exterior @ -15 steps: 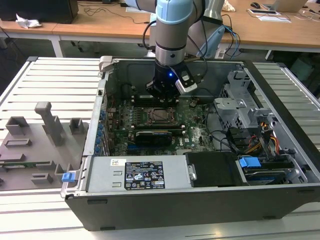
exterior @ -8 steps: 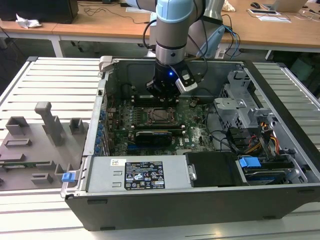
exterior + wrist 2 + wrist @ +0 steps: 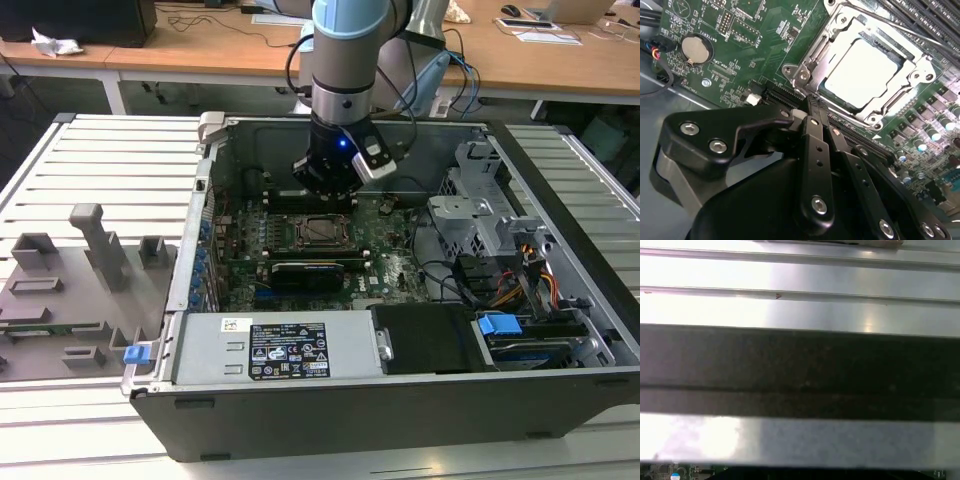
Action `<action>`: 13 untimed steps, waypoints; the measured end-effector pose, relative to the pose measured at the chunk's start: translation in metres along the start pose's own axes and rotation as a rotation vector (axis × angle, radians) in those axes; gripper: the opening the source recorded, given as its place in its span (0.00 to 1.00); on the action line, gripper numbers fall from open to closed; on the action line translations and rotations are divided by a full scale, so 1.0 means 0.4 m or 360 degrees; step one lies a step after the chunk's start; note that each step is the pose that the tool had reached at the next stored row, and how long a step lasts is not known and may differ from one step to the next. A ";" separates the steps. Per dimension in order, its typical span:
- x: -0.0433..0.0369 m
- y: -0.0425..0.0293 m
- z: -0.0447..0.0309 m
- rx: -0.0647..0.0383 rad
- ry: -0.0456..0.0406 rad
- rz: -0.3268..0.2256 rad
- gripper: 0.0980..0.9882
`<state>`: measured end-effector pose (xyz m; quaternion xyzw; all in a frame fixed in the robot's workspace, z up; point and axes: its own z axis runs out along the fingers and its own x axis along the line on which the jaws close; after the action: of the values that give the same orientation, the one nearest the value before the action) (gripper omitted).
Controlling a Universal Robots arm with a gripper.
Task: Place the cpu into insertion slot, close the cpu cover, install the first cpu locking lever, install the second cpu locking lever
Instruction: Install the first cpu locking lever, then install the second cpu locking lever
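pincer (image 3: pixel 325 192) tips in plain view beside the socket, cpu cover (image 3: pixel 900 75) in view too

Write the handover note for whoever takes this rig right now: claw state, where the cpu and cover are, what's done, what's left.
Claw: shut, holding nothing, tips just beside the socket inside the open computer case.
The cpu: seated in the socket on the motherboard.
The cpu cover: down over the cpu, which shows through its window.
Done: cpu placed, cover closed.
Left: locking levers; I cannot tell whether either is latched.
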<state>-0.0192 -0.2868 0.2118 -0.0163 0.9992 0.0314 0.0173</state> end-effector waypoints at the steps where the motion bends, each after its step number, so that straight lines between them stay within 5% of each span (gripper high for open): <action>1: 0.000 -0.002 0.000 0.0000 0.0000 0.0000 0.01; 13: 0.001 -0.025 -0.002 0.0000 0.0000 0.0000 0.01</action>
<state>-0.0192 -0.2967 0.2119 -0.0163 0.9992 0.0314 0.0172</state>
